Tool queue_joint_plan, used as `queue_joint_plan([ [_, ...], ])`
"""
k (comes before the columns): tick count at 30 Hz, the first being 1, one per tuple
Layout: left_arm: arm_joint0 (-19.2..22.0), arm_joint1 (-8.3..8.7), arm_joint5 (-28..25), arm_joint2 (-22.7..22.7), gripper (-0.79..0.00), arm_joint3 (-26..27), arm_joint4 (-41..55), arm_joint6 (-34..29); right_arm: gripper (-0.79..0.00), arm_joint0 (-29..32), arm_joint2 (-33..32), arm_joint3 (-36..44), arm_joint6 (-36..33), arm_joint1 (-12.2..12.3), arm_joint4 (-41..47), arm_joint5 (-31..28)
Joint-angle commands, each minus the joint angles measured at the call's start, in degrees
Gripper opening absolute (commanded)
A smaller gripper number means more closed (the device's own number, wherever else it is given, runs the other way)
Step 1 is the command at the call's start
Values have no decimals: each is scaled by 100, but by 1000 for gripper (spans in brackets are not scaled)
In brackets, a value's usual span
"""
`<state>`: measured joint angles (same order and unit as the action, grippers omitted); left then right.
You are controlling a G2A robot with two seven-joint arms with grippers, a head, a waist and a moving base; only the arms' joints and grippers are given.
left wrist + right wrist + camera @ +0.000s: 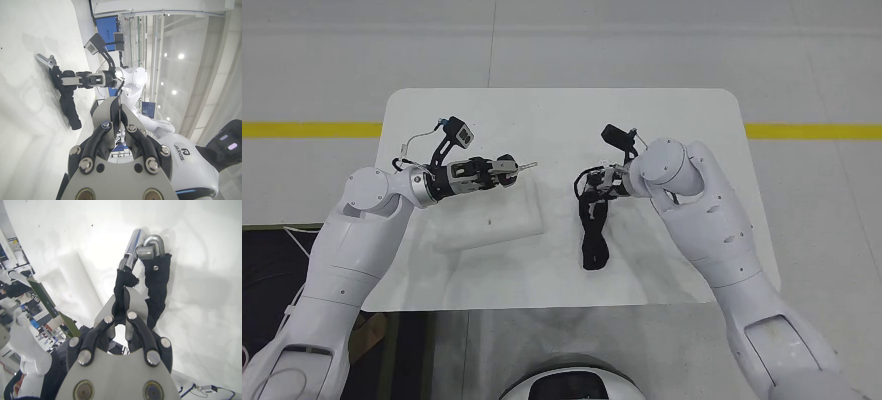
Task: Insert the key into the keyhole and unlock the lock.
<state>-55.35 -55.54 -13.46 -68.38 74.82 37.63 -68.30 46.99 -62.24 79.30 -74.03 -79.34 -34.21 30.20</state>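
Observation:
The lock is a chain in a black fabric sleeve (593, 245) with a silver lock cylinder (134, 247) and shackle (156, 242) at one end. It lies near the middle of the white table (672, 120). My right gripper (123, 294) is shut on the sleeve just behind the cylinder; the top view shows it (594, 188) at the chain's far end. My left gripper (508, 171) hovers to the left of the lock, shut on the thin metal key (526, 166), whose tip points toward the lock. The left wrist view shows the key (119, 113) edge-on between the pads, apart from the lock (44, 60).
A low white foam block (492, 225) lies on the table under and in front of the left gripper. The chain's free tail (72, 117) trails toward the table's front edge. A yellow floor line (312, 129) runs beyond the table.

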Motion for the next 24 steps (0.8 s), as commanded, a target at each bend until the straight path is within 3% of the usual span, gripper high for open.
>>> queue_joint_plan([
  [1,0,0,0,0,-785,0,0,0,-785,88,-110,31,-119,58,-95,-113],
  [10,0,0,0,0,-785,0,0,0,-785,11,300,-277,-308,55,-1007,-302],
  [12,0,0,0,0,-785,0,0,0,-339,28,327,-224,-305,30,-1092,-299],
  [13,0,0,0,0,-785,0,0,0,-400,30,337,-164,-321,21,-1161,-315],
  [15,0,0,0,0,-785,0,0,0,-397,59,317,-57,-306,8,-1322,-300],
  [18,0,0,0,0,-785,0,0,0,-99,109,349,76,-230,-23,-1736,-224],
  [20,0,0,0,0,-785,0,0,0,-28,126,359,127,-197,-56,-1966,-191],
  [24,0,0,0,0,-785,0,0,0,-40,174,400,244,-222,-151,-2309,-216],
])
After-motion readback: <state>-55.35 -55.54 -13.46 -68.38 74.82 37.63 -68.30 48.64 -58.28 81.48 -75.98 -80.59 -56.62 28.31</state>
